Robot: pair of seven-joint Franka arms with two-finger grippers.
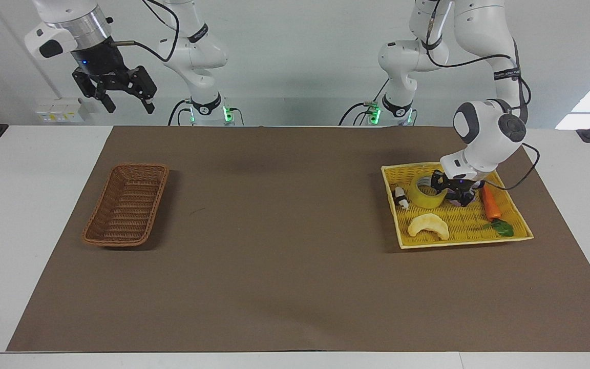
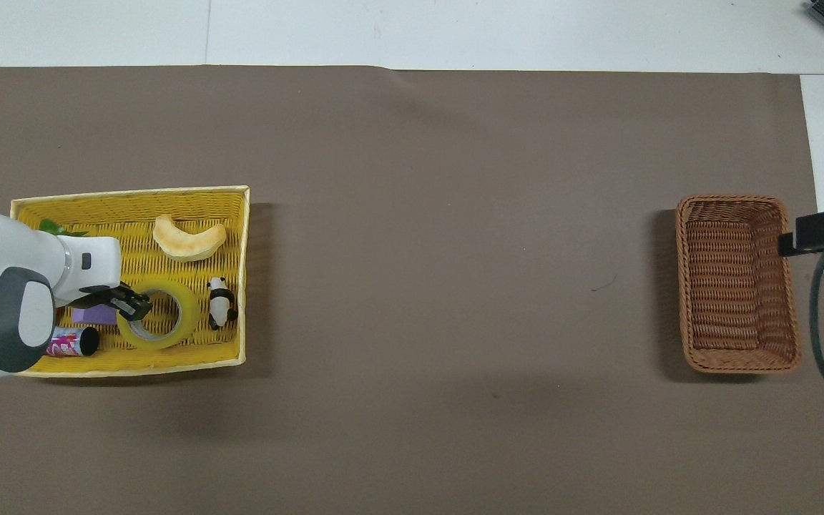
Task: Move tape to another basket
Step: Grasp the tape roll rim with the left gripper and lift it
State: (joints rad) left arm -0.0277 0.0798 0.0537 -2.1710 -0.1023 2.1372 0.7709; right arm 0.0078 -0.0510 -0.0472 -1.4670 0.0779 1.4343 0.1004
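The tape (image 1: 428,193), a yellow ring with a pale core, lies in the yellow woven tray (image 1: 459,241) at the left arm's end of the table. My left gripper (image 1: 454,192) is down in the tray, shut on the tape's wall, one finger inside the ring. In the overhead view the left gripper (image 2: 133,304) grips the tape (image 2: 169,325) at the rim toward the left arm's end. The brown wicker basket (image 1: 141,166) stands at the right arm's end, also seen from overhead (image 2: 734,202). My right gripper (image 1: 116,97) waits open, high over that end.
The tray (image 2: 133,365) also holds a pale crescent toy (image 2: 189,238), a small panda figure (image 2: 220,302), a carrot (image 1: 490,202) with green leaves (image 1: 502,228), a purple block (image 2: 94,315) and a small can (image 2: 69,342). A brown mat covers the table.
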